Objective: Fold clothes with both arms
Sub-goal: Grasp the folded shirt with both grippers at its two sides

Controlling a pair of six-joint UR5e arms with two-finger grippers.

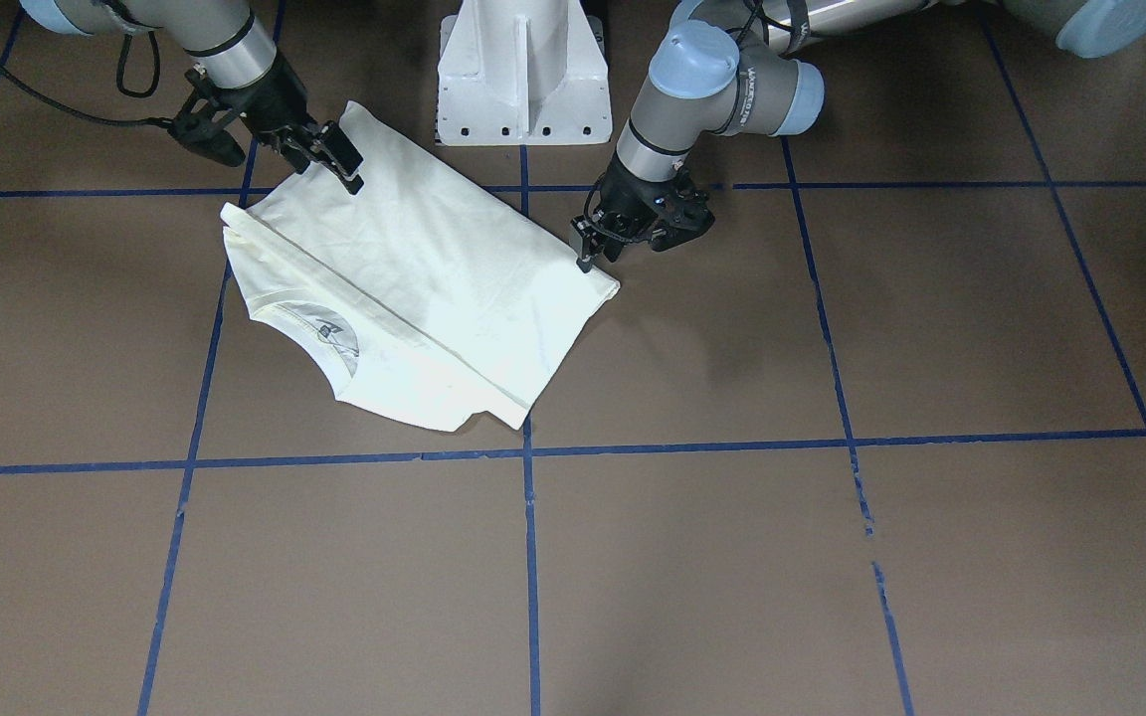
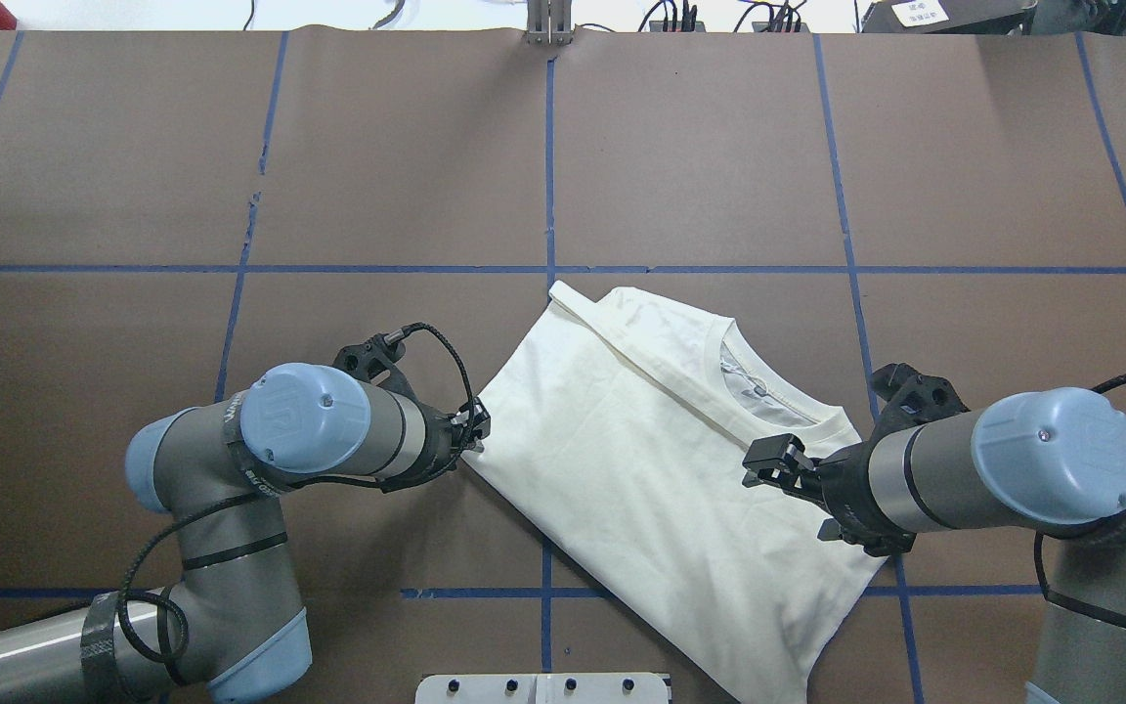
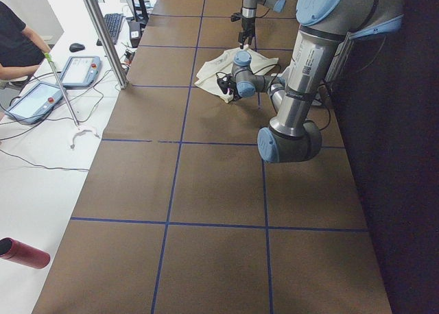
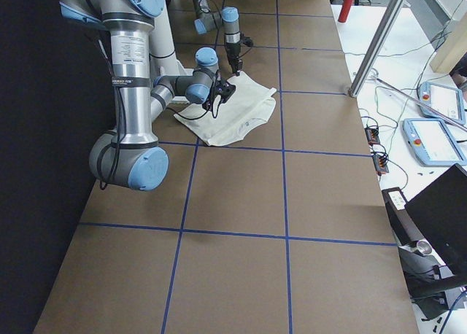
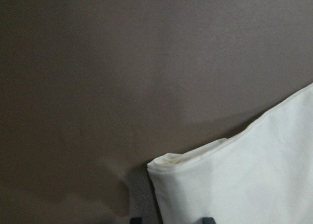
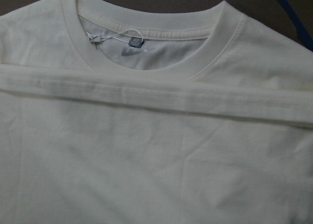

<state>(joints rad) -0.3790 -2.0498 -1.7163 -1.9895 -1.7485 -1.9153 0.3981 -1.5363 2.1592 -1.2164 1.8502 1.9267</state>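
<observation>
Judged mid-fold: cream T-shirt (image 2: 641, 469) part-folded on worktop (image 2: 719, 147). Left tool (image 2: 476, 430) spread astride its corner; right tool (image 2: 768, 462) apparently spread above. Next likely requires left pinching.

A white pedestal (image 1: 523, 75) is standing on a brown table (image 1: 832, 577) (blue tape (image 1: 531, 557) is crossing it); a red bottle (image 3: 24, 253) is lying beside it.

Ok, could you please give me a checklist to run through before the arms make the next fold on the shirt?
1. Cream short-sleeved T-shirt lying flat on the brown table: ok.
2. Folded hem lying across below the ribbed collar: ok.
3. Black left gripper at the shirt's corner: ok.
4. Its grip closed on fabric: not yet.
5. Black right gripper over the shirt's opposite edge: ok.
6. Its grip closed on fabric: no.
</observation>
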